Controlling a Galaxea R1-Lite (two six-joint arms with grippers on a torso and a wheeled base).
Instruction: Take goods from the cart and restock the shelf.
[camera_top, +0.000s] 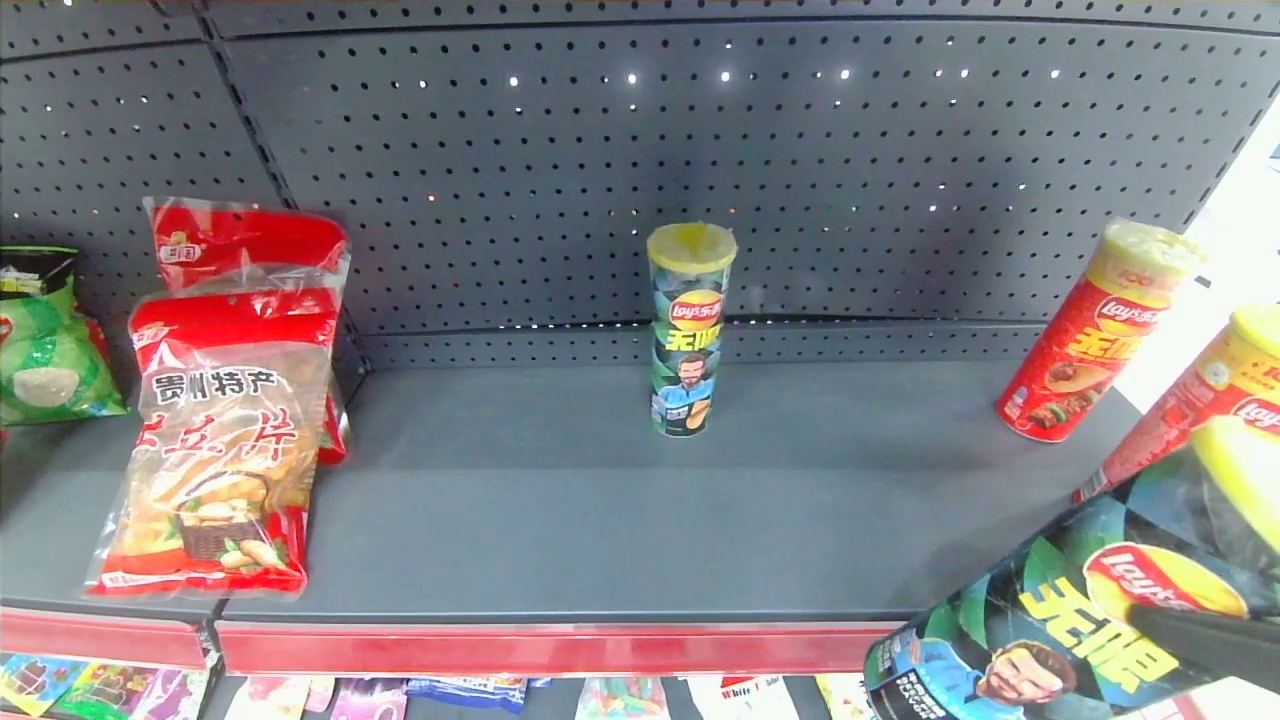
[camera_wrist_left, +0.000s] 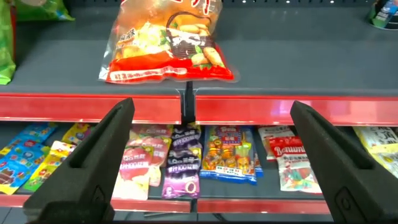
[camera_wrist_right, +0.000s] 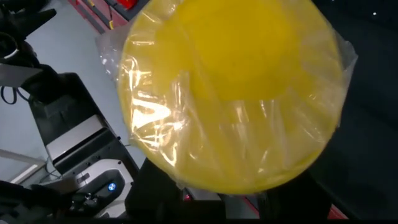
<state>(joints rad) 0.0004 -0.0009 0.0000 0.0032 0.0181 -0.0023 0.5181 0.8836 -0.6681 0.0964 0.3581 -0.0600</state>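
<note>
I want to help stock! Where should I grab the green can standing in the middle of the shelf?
Hold the standing can around its middle, coming from the front. It is upright and round with free space on both sides, and the back wall blocks the rear. The lid looks film-wrapped, likely slippery.

shelf can (camera_top: 690, 330): red oval logo, yellow characters beneath, small print at the foot too fine to make out. red can (camera_top: 1095, 335): like oval logo and yellow characters. edge can (camera_top: 1215, 400): part of a logo only. held can (camera_top: 1080, 620): logo, big yellow characters, white small print near the base. front bag (camera_top: 215, 450): dark characters over large red ones. rear bag (camera_top: 245, 245): small corner logo. lower packet (camera_wrist_left: 295, 162): red latin lettering.
</note>
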